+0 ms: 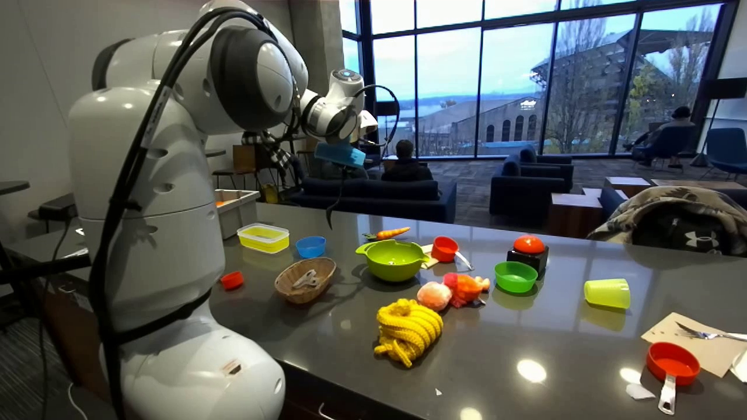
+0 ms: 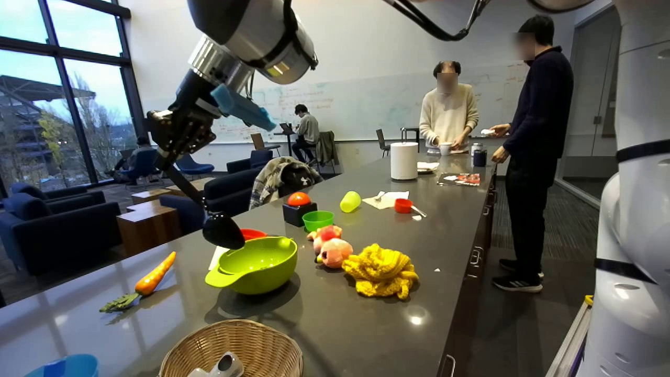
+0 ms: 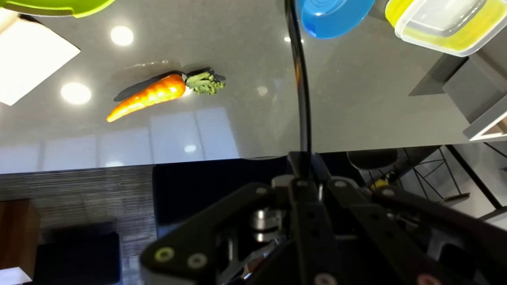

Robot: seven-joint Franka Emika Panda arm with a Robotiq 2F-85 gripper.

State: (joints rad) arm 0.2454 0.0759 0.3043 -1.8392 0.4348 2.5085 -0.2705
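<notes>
My gripper [image 3: 307, 158] is shut on the thin handle of a black spoon or ladle [image 3: 299, 75] in the wrist view. In an exterior view its dark head [image 2: 224, 231] hangs down below the gripper [image 2: 166, 157], above the counter. The head is out of the wrist view. In an exterior view the spoon [image 1: 331, 217] hangs at the counter's far side. The nearest things below are an orange carrot with green leaves [image 3: 152, 95], a blue bowl [image 3: 336, 21] and a green spouted bowl [image 2: 264, 272]. The spoon looks apart from them.
A wicker basket [image 1: 286, 287] holds whitish items. A yellow container [image 1: 264, 239], red measuring cup [image 1: 444, 249], green cup [image 1: 516, 278], red-button box [image 1: 528, 254], plush toy [image 1: 464, 289], yellow knitted bundle [image 1: 408, 329] and yellow-green cup [image 1: 607, 293] stand on the counter. Two people stand beyond.
</notes>
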